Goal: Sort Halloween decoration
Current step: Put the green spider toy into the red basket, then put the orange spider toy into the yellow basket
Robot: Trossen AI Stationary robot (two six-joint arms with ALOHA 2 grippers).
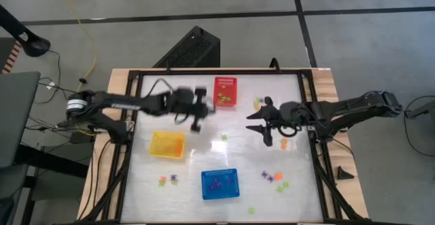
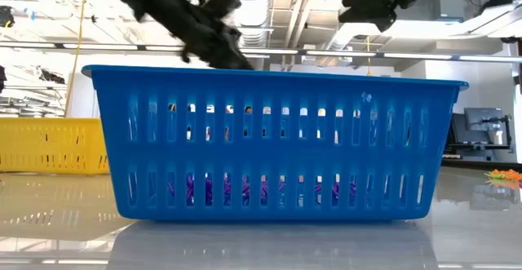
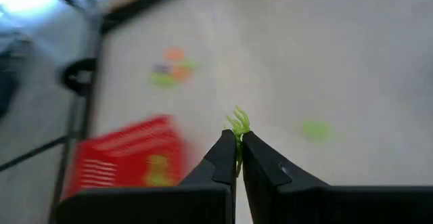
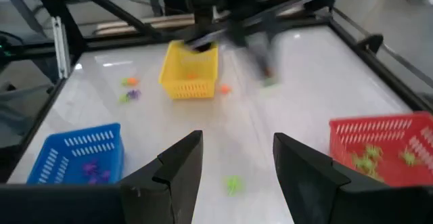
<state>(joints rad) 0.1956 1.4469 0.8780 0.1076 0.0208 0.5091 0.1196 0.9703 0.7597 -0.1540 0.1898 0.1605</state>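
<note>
The left end effector [image 1: 198, 111] hangs over the middle of the worktop [image 1: 238, 150], between the red basket [image 1: 225, 92] at its 1 o'clock and the yellow basket [image 1: 167, 144] at its 7 o'clock. Its fingers [image 3: 220, 158] are clenched on a light green trinket [image 3: 238, 124], whose spiky end sticks out past the tips in the left wrist view. The right end effector [image 1: 266, 128] waits toward 3 o'clock on the worktop with its fingers [image 4: 177, 164] spread apart and nothing between them. The blue basket [image 1: 220, 184] stands at 6 o'clock, near the front edge, and through its slots in the low view purple trinkets [image 2: 204, 190] lie on its floor. The red basket, at 12 o'clock, holds light green pieces [image 4: 369, 158], seen in the right wrist view. Loose decorations are scattered on the bare worktop: a small green and orange group [image 1: 259, 103] just beside the red basket at its 3 o'clock, a single green one [image 1: 223, 138] near the centre, a purple, orange and green cluster [image 1: 273, 178] at 4 o'clock, an orange and purple pair [image 1: 167, 180] at 7 o'clock below the yellow basket, and one green piece [image 1: 251, 211] at the front edge. What lies inside the yellow basket cannot be told clearly.
</note>
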